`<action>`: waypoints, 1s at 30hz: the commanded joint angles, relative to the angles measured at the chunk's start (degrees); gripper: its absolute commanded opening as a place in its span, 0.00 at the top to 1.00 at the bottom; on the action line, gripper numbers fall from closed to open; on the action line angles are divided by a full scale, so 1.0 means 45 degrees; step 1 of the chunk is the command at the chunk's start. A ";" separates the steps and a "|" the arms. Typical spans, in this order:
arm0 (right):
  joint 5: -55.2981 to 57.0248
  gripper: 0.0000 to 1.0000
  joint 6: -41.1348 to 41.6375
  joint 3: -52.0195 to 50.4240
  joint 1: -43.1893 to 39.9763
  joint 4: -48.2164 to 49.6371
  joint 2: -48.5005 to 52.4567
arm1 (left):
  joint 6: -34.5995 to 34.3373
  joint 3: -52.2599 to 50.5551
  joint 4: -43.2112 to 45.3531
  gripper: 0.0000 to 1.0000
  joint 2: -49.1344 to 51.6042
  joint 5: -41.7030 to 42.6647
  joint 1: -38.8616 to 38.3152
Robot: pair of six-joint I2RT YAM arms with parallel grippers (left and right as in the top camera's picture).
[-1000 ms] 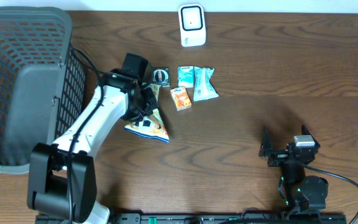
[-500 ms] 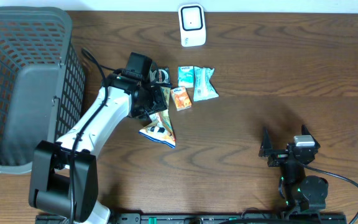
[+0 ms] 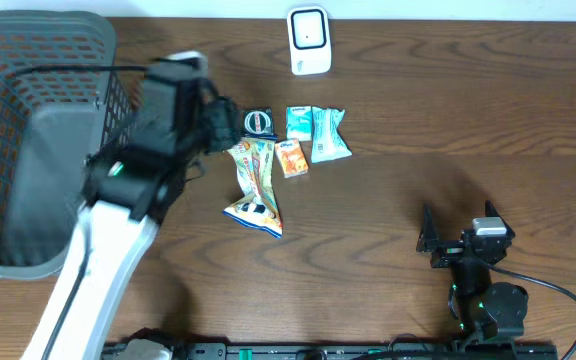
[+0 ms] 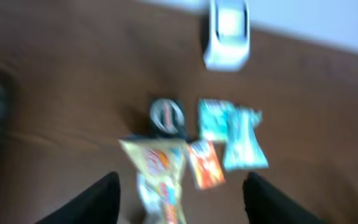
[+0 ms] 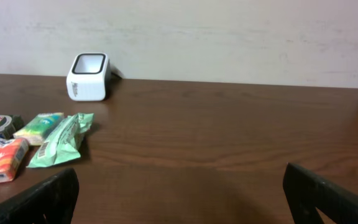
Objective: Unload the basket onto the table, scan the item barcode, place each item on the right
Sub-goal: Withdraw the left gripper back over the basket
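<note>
A yellow snack bag lies flat on the table, and nothing holds it. The left arm is raised high above it, with my left gripper at the bag's upper left. In the blurred left wrist view the left gripper is open, its fingers wide apart, and the snack bag lies far below between them. The white scanner stands at the table's far edge. My right gripper rests open at the front right, its fingers around nothing, facing the scanner.
A black square box, a teal packet, a mint green packet and an orange box lie in a row next to the bag. A large grey mesh basket fills the left side.
The left gripper has opened and let go of the snack bag, which now lies on the table. The left arm has risen and drawn back to the left.
</note>
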 commanded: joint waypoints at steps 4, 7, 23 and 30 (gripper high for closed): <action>0.0015 0.01 0.0087 -0.0019 0.0073 -0.0063 -0.0068 | 0.0359 0.0204 0.0287 0.05 -0.2055 -0.4313 0.0641; 0.0015 0.01 0.0087 -0.0019 0.0073 -0.0063 -0.0068 | 0.0262 0.0204 0.0636 0.02 -0.2608 -0.4634 0.1457; 0.0015 0.01 0.0087 -0.0019 0.0078 -0.0063 -0.0068 | -0.1681 0.0204 0.2856 0.02 -0.2103 -0.2764 0.7320; 0.0015 0.01 0.0087 -0.0019 0.0073 -0.0063 -0.0068 | -0.0131 0.0204 0.2900 0.02 -0.1020 -0.1141 0.8072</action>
